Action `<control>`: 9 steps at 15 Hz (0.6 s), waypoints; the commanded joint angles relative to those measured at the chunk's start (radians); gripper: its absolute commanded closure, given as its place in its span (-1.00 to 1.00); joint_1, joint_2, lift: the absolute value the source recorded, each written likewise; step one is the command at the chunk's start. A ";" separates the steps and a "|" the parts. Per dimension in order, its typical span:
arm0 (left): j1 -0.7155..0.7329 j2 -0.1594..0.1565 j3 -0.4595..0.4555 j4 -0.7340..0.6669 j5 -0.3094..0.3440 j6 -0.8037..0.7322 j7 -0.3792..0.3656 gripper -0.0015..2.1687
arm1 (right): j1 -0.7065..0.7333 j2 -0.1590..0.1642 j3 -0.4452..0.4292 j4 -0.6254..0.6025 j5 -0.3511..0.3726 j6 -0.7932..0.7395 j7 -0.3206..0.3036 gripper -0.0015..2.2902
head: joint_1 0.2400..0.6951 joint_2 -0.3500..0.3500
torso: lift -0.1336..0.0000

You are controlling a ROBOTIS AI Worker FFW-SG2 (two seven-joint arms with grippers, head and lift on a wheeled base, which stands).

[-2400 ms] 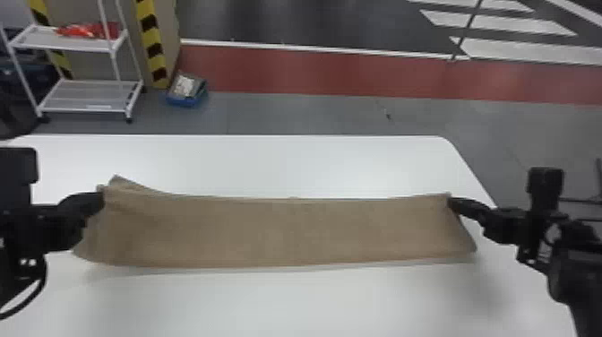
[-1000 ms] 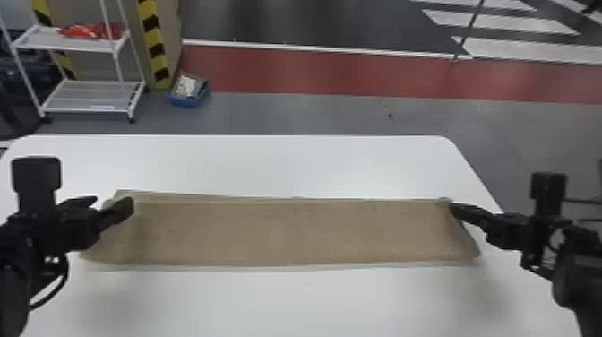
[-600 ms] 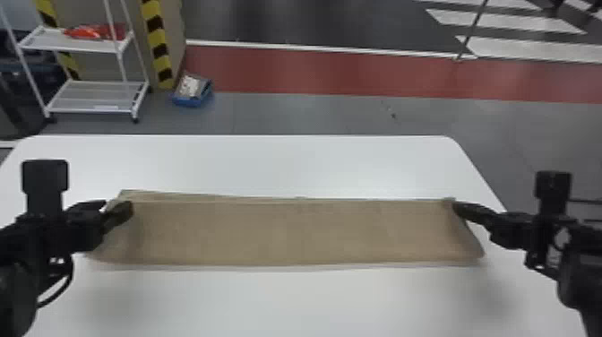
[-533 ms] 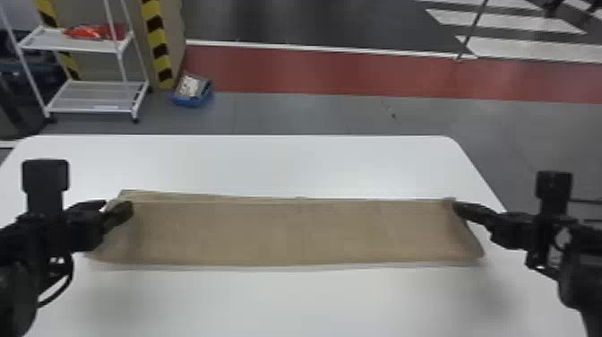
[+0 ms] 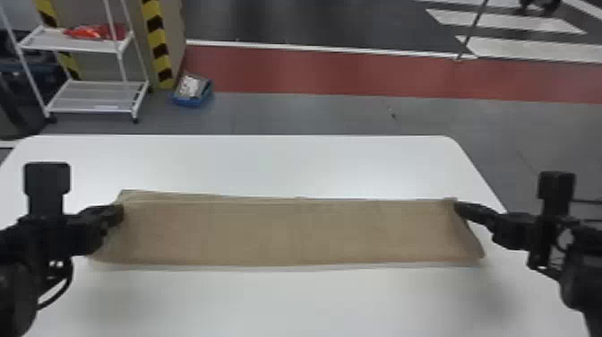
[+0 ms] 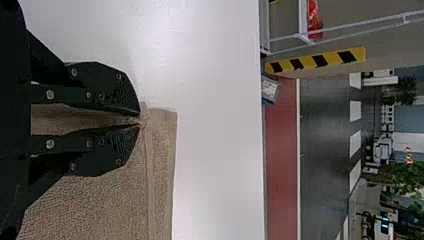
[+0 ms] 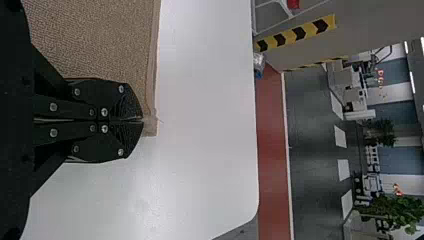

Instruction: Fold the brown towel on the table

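In the head view, the brown towel (image 5: 291,231) lies in a long, narrow strip across the white desk (image 5: 286,166), with the left tool (image 5: 120,214) at its far left corner and the right tool (image 5: 457,207) at its far right corner. The left tool has moved inward over the cloth since the earliest frame, and its fingers, seen parted a half second ago, have come together at the tips. The towel's far left corner, raised then, now lies flatter along the back edge. The right tool has stayed at its corner throughout. Beyond the desk stand a white rack (image 5: 96,96) and, on the floor beside a striped post (image 5: 157,40), a blue box (image 5: 192,102). In the left wrist view, the left tool (image 6: 141,120) is narrowed to a pinch at the tips, holding a gathered bit of towel near its hemmed edge, with more cloth showing between the fingers farther back. In the right wrist view, the right tool (image 7: 143,120) is pressed together, fingers flush, gripping the towel at its corner, with bare desk just beside it.
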 commanded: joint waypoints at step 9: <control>0.109 -0.011 0.051 -0.232 0.053 -0.019 0.055 0.43 | 0.000 0.001 -0.023 0.000 -0.007 -0.022 -0.003 0.15 | 1.00 -0.36 | -0.76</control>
